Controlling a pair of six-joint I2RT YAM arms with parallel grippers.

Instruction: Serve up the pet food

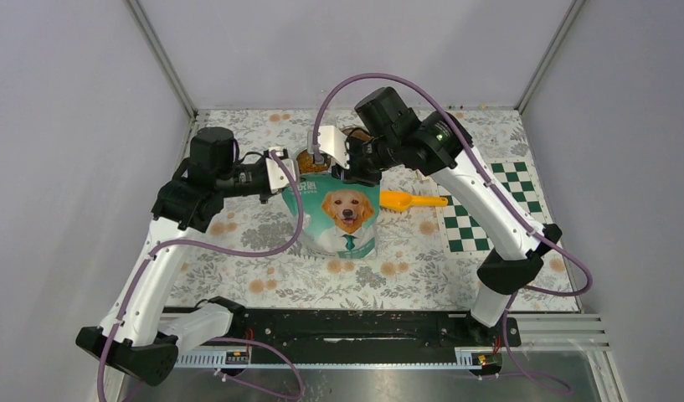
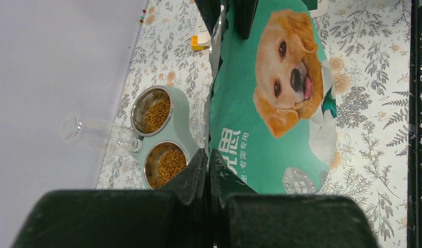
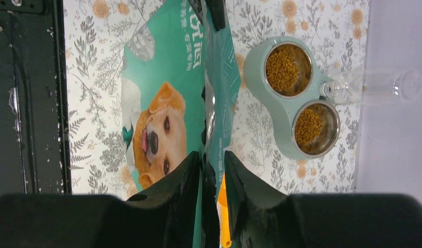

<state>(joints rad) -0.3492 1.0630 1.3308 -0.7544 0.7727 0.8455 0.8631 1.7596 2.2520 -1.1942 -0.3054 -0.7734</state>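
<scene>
The serving looks largely done: pet food point(image 3: 282, 67) already lies in both steel bowls of the mint double feeder point(image 3: 283, 111), which stands just past the two tools, on the far side of the bag point(image 2: 260, 139). The step in hand seems to be work on the bag's mouth, though whether it is being spread for another helping or pressed closed cannot be told.

The left tool point(image 2: 208, 155) is clenched on the bag's top edge at its own corner. The right tool point(image 3: 213, 157) straddles the same edge near its middle with its fingers parted, so it appears released rather than pinching.

The next move likely calls for the right tool to close squarely on the thin film without letting it slide out, while the left holds the bag upright.

The orange scoop point(image 1: 409, 199) lies on the surface point(image 1: 238, 276) just below and outward of the right tool, close enough to be nudged. A clear bottle point(image 3: 371, 85) juts from the feeder's far side, and a checkered mat point(image 1: 472, 209) lies further outward of the right tool. The feeder sits so near the bag that a tipping bag could strike it.
</scene>
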